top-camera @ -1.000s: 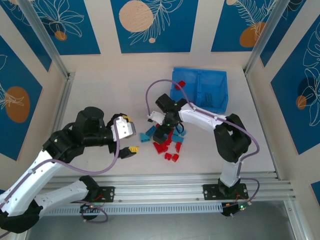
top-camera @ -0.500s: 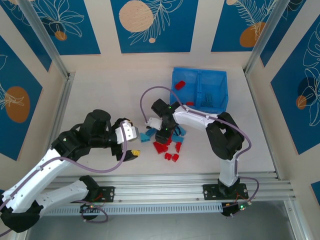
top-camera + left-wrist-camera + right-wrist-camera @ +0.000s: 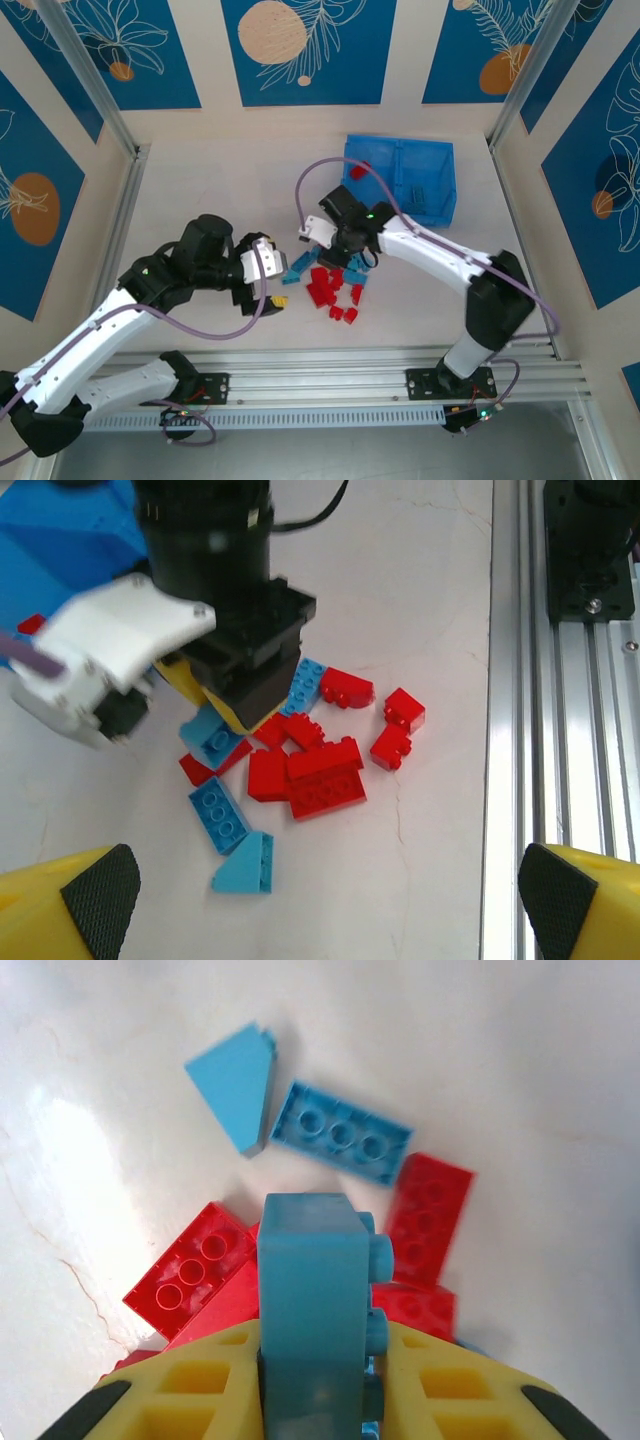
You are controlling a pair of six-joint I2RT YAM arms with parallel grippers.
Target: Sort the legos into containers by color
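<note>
— Where is the light blue brick [image 3: 315, 1280] found?
— It is clamped between the yellow, ribbed fingers [image 3: 200, 1380] of the right gripper [image 3: 318, 1360], studs turned sideways, above the pile of legos [image 3: 335, 285]. Smooth, glossy plastic is seen there: red studded blocks [image 3: 322, 775], a flat blue plate [image 3: 340, 1135], a blue sloped wedge [image 3: 235, 1085].
— And the left gripper [image 3: 325, 905]?
— Its jaws are spread wide with nothing held, just left of the pile.
— The containers?
— The blue tray [image 3: 430, 160] is set beyond the pile, not touching it. One red brick [image 3: 360, 170] is seen in its left compartment.
— The surroundings?
— A white, faintly veined table [image 3: 200, 190] is edged by aluminium rails [image 3: 350, 362]. Blue wall panels [image 3: 305, 50] with leaf outlines and orange discs are mounted behind.
</note>
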